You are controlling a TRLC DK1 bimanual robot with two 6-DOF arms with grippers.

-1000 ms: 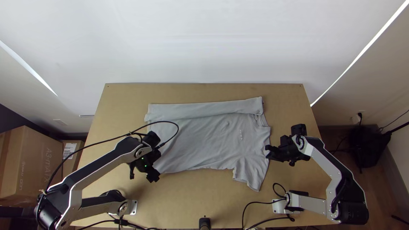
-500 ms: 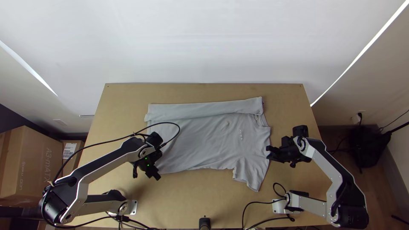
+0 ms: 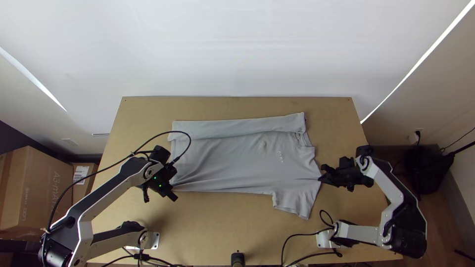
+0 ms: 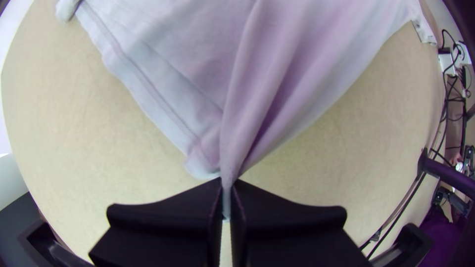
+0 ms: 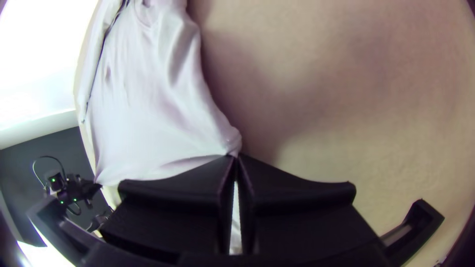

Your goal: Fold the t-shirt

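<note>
The light grey t-shirt (image 3: 237, 163) lies on the table, its far long side folded over in a strip and one sleeve pointing to the near edge. At its left end, by the hem corner, is my left gripper (image 3: 173, 189); my right gripper (image 3: 322, 175) is at the shoulder on the right. In the left wrist view my left gripper (image 4: 227, 198) is shut on a gathered pinch of the t-shirt (image 4: 297, 59), with folds fanning out. My right gripper (image 5: 236, 170) pinches the t-shirt's edge (image 5: 148, 118), shut, in the right wrist view.
Bare wooden table (image 3: 237, 222) lies along the near side, with black cables (image 3: 324, 217) by the right base. Cardboard boxes (image 3: 34, 190) stand off the table's left side, and a black bag (image 3: 425, 168) off its right.
Both grippers have moved apart, left one leftward and right one rightward, pulling the t-shirt's near side straighter. The sleeve has shifted right, and creases now run along the near edge.
</note>
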